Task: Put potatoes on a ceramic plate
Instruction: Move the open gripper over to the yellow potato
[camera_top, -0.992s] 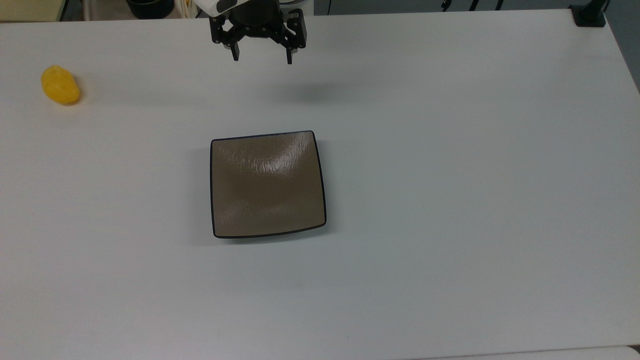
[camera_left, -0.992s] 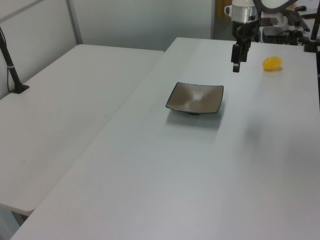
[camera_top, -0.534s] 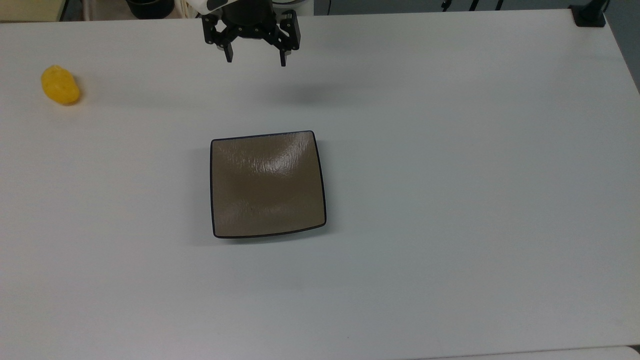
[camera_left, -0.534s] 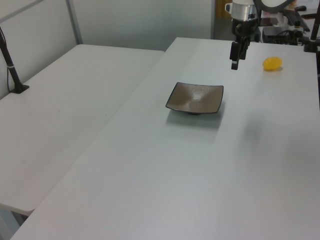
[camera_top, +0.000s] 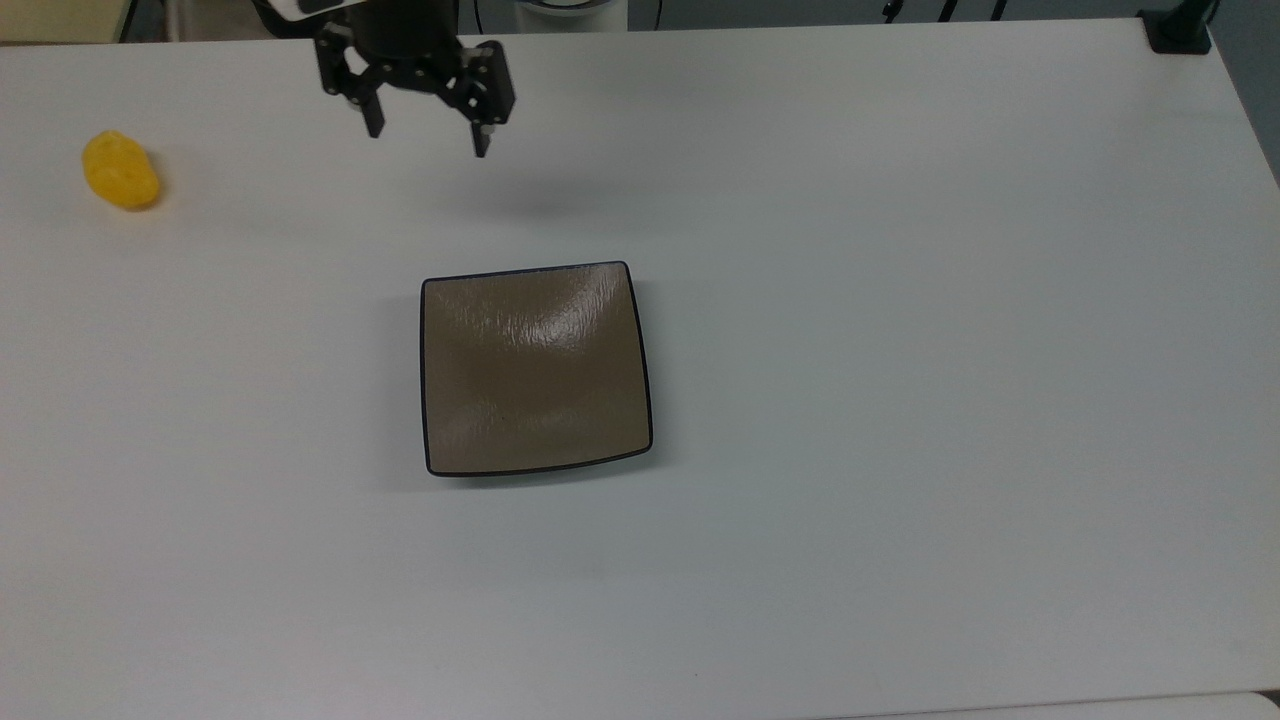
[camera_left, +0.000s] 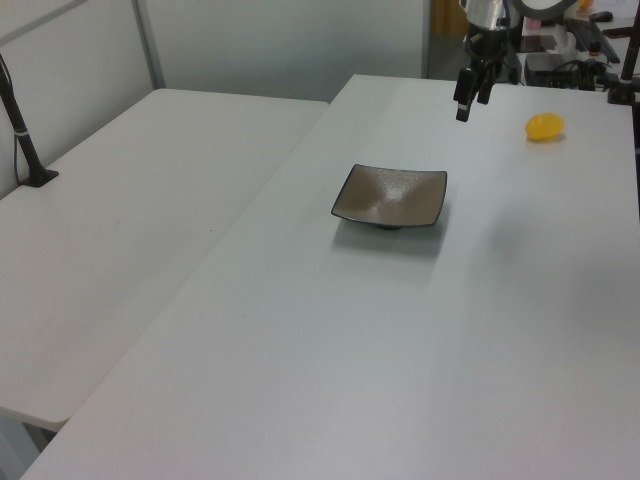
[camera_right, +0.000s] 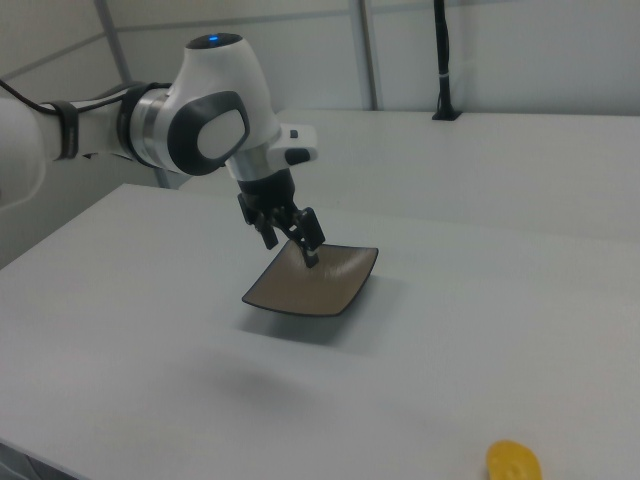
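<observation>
the gripper (camera_top: 427, 142) hangs in the air above the white surface (camera_top: 900, 350) with its jaws spread wide and nothing between them. the yellow potato (camera_top: 120, 171) lies on the surface near the top view's left edge, well apart from the square brown ceramic plate (camera_top: 535, 368), which sits bare at the middle.
</observation>
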